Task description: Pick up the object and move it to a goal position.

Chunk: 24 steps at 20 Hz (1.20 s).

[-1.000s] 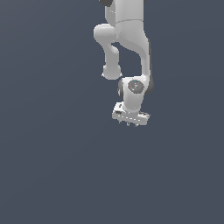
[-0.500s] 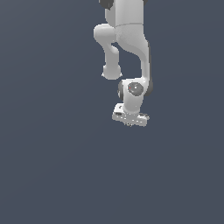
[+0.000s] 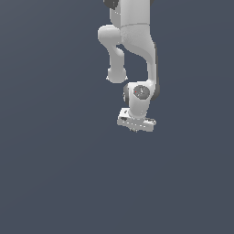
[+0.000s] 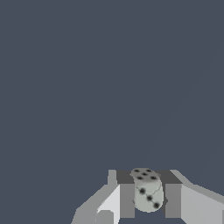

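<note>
Gripper (image 4: 148, 192) clamped on the object (image 4: 147, 189), a pale die, held between my fingers.
Carry step in hand, I judge; next: hold grip, travel to goal, none visible.

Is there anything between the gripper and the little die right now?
Nothing visible. In the wrist view the die already sits between the fingers of the gripper, held on both sides. No goal marker shows in either view.

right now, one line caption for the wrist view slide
Gripper shut on a small pale die with black pips, against a plain dark background.
</note>
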{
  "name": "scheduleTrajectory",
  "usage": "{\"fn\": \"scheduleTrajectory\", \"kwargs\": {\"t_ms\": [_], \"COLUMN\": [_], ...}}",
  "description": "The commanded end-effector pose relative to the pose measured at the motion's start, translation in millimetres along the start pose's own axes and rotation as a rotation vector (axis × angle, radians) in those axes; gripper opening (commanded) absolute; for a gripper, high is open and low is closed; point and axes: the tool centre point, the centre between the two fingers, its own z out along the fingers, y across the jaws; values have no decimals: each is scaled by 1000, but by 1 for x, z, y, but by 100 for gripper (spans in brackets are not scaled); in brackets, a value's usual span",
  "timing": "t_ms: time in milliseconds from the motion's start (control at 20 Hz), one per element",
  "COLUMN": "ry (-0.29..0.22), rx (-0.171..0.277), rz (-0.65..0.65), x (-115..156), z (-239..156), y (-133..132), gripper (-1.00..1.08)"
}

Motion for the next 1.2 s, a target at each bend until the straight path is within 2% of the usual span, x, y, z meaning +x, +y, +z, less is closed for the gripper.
{"fn": "scheduleTrajectory", "kwargs": {"t_ms": [0, 300, 850, 1150], "ry": [1, 1, 1, 1], "rx": [0, 0, 0, 0], "rz": [0, 0, 0, 0], "x": [0, -2, -6, -7], "z": [-5, -30, -116, -147], "y": [-1, -3, -13, -17], "gripper": [-100, -100, -100, -100]}}
